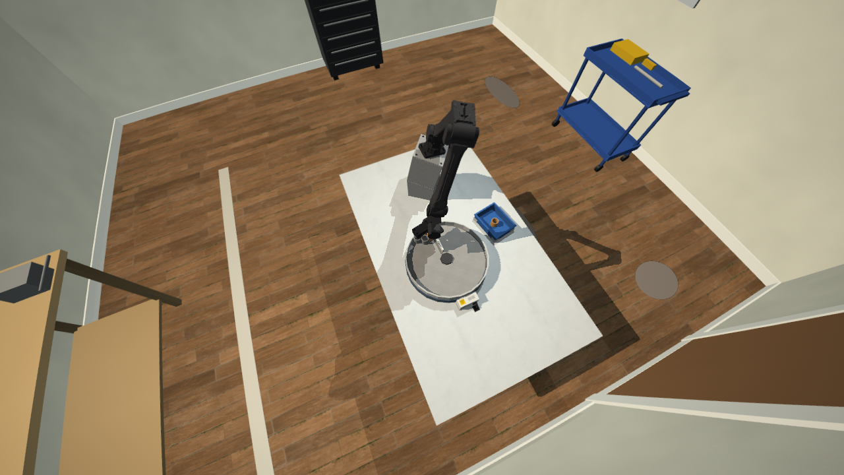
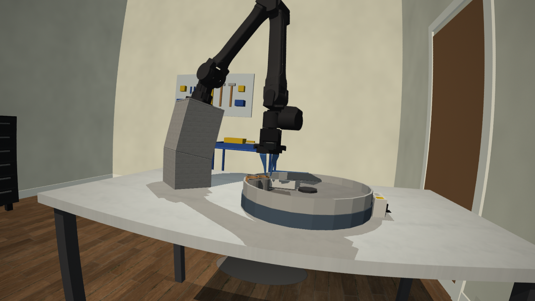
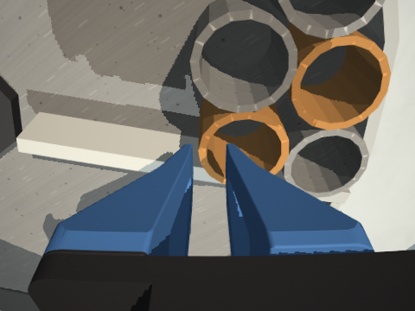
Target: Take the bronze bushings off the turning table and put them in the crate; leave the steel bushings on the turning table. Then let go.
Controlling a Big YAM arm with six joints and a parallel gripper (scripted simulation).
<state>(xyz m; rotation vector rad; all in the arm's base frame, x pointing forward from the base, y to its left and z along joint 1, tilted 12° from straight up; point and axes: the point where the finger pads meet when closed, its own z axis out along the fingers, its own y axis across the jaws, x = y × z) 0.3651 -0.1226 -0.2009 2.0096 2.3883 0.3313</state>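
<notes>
The round grey turning table (image 1: 448,295) (image 2: 306,209) sits mid-table. By its rim stands a tight cluster of bushings: two bronze ones (image 3: 248,119) (image 3: 358,81) and three steel ones (image 3: 197,72) (image 3: 290,169). The bronze tops just show over the rim in the exterior view (image 2: 258,175). My gripper (image 3: 209,156) (image 2: 270,170) (image 1: 426,236) hovers just above the nearer bronze bushing's edge. Its blue fingers stand a narrow gap apart with nothing between them. The blue crate (image 1: 484,209) lies right of the turning table and holds one bronze bushing (image 1: 494,223).
A white bar (image 3: 86,144) (image 1: 439,245) lies across the turning table's floor toward its dark hub (image 1: 446,258) (image 2: 307,190). A small control box (image 1: 467,302) (image 2: 379,204) sits at the turning table's front. The arm's grey pedestal (image 2: 190,146) stands behind.
</notes>
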